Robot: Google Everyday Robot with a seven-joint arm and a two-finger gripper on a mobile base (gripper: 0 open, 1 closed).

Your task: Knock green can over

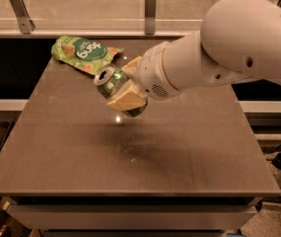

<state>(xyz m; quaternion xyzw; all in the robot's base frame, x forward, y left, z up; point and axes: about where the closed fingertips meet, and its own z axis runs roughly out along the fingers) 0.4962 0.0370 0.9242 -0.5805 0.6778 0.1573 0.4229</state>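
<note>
The green can point(109, 81) has a silver top with a pull-tab opening that faces up and to the left. It is tilted on its side and held above the brown table point(71, 147), clear of its surface. My gripper point(122, 83) is shut on the can, with one cream finger point(126, 100) below it and the other point(133, 62) above it. The big white arm point(228, 48) reaches in from the right.
A flat green snack bag point(83, 52) lies at the table's back left, just behind the can. A glass rail with metal posts point(150, 6) runs along the far edge. The arm covers the back right of the table.
</note>
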